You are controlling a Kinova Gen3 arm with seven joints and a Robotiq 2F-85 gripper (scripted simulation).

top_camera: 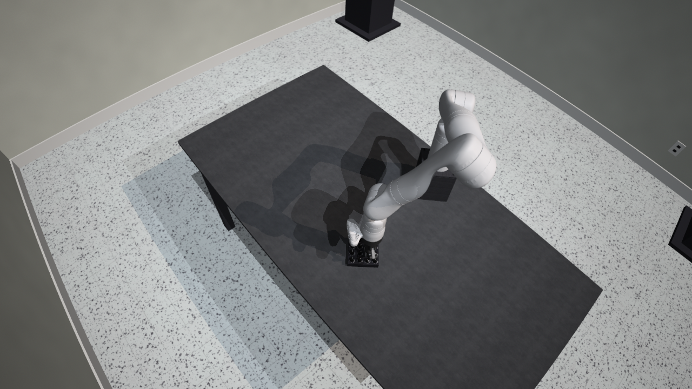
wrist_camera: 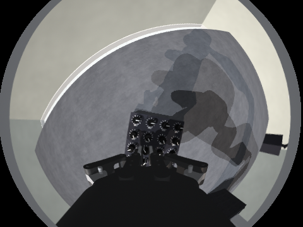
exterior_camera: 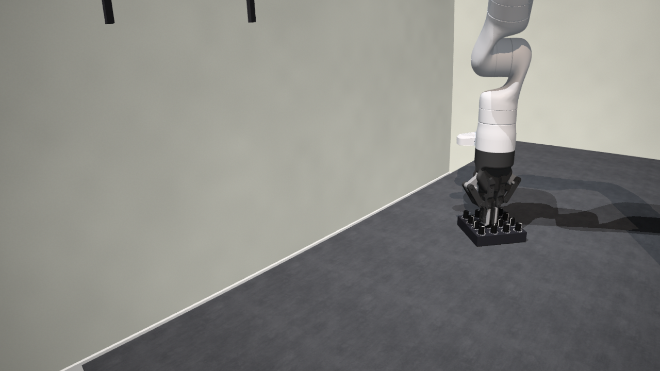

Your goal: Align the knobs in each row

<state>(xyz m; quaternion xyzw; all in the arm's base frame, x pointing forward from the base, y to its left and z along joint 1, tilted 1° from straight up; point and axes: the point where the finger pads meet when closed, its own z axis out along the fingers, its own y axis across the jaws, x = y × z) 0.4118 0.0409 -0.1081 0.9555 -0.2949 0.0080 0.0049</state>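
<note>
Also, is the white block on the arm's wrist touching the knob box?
Apart: the exterior view shows the white block well above the knob box, with a gap between.

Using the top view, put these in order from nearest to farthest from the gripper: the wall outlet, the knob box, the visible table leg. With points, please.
1. Knob box (top_camera: 363, 264) (exterior_camera: 500, 239) (wrist_camera: 141, 127): directly below the gripper (top_camera: 373, 252) (exterior_camera: 491, 217) (wrist_camera: 145, 151).
2. Table leg (top_camera: 219, 205): left of the picture, under the table edge.
3. Wall outlet (top_camera: 677, 147): far right, on the wall.
</note>
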